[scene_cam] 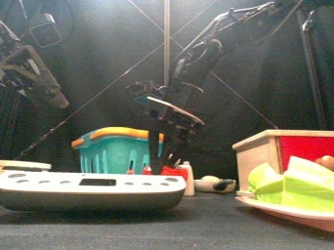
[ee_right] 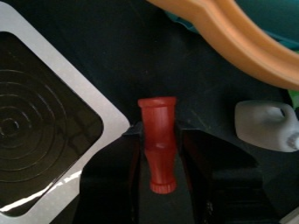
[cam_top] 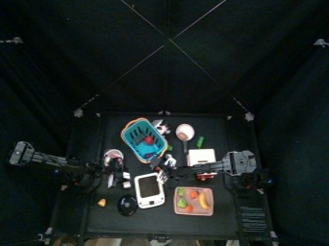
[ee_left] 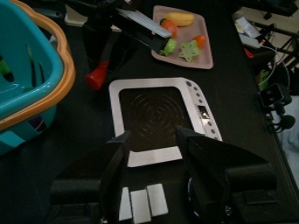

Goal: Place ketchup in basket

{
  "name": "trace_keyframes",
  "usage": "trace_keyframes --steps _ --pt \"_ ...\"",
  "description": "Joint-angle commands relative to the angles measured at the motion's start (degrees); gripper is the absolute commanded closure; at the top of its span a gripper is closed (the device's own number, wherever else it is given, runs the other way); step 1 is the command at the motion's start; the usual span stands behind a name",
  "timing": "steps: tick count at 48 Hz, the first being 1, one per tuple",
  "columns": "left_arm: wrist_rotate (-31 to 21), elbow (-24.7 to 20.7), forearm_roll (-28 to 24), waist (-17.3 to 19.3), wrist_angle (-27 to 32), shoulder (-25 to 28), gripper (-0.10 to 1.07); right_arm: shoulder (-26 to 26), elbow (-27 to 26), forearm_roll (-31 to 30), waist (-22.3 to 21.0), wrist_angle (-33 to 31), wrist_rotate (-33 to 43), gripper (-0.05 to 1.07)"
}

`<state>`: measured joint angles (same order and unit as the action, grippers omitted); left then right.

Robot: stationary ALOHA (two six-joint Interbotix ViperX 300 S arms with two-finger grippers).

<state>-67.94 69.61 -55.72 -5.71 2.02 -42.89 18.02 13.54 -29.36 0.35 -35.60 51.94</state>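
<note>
The ketchup [ee_right: 156, 140], a small dark-red bottle, lies on the black table between the basket and the scale. My right gripper [ee_right: 163, 179] is shut on the ketchup, low at the table. It shows as a red spot in the top view [cam_top: 167, 161] and in the left wrist view [ee_left: 105, 63]. The teal-blue basket [cam_top: 134, 135] with a thick orange-lit rim stands just behind it; it also shows in the front view [scene_cam: 98, 156]. My left gripper [ee_left: 158, 156] is open and empty to the left of the scale.
A white scale [cam_top: 150, 189] lies at the front middle. A pink-orange tray [cam_top: 193, 200] with green and yellow pieces sits to its right. A small orange cone [cam_top: 102, 203] is at the front left. A small white bottle [ee_right: 263, 122] lies next to the ketchup.
</note>
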Motion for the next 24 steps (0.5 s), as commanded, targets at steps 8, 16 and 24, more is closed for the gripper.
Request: trace_keyframes --steps 8,16,24 --pt "0.09 -0.79 0.26 0.18 -0.26 0.18 0.14 -4.48 -2.9 -0.18 0.35 -0.09 -0.09 0.59" --pt "0.09 -0.79 0.26 0.18 -0.26 0.09 0.14 -7.29 -5.89 -0.35 1.05 -3.08 -0.18 0.59" --pt "0.18 -0.79 0.26 0.09 -0.26 0.09 0.14 -9.14 -8.53 -2.29 1.67 -5.01 -0.18 0.59"
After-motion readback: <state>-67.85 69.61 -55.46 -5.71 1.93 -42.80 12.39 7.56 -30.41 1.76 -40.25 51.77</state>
